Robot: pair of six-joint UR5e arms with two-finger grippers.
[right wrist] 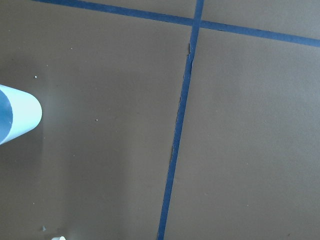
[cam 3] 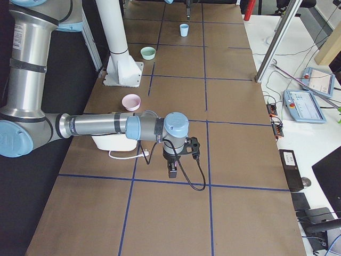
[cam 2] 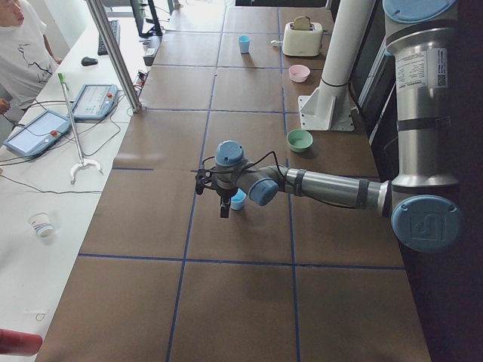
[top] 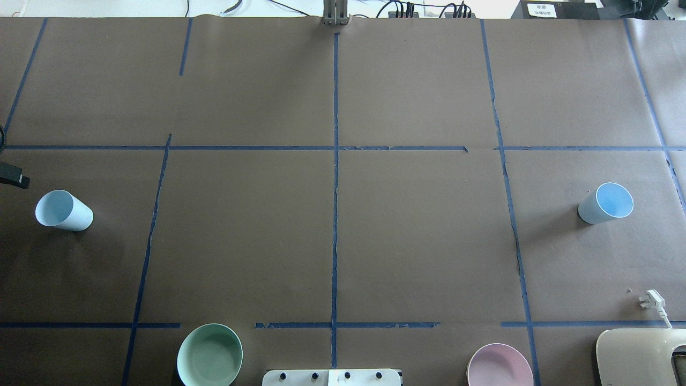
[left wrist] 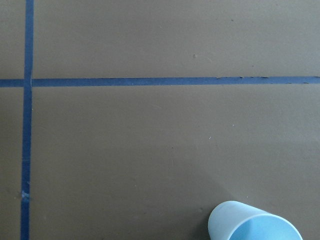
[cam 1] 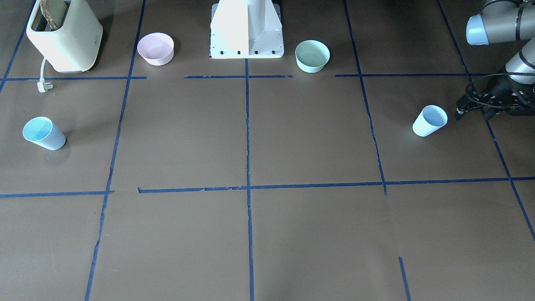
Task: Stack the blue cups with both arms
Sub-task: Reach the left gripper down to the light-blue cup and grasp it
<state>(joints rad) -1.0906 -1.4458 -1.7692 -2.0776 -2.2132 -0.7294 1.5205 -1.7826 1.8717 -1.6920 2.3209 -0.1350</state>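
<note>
One pale blue cup (cam 1: 429,120) stands upright on the table's left side; it also shows in the overhead view (top: 63,210) and at the bottom of the left wrist view (left wrist: 252,225). My left gripper (cam 1: 473,112) hangs low just beside it, apart from it; it is open. The other blue cup (cam 1: 44,133) stands upright on the right side (top: 605,202) and shows at the left edge of the right wrist view (right wrist: 15,120). My right gripper (cam 3: 173,169) shows only in the exterior right view, low over the table; it is open.
A mint-green bowl (cam 1: 312,55) and a pale pink bowl (cam 1: 155,48) stand either side of the white pedestal (cam 1: 246,31). A cream toaster (cam 1: 64,35) with a loose plug (cam 1: 44,85) stands at the right rear. Blue tape lines cross the brown table.
</note>
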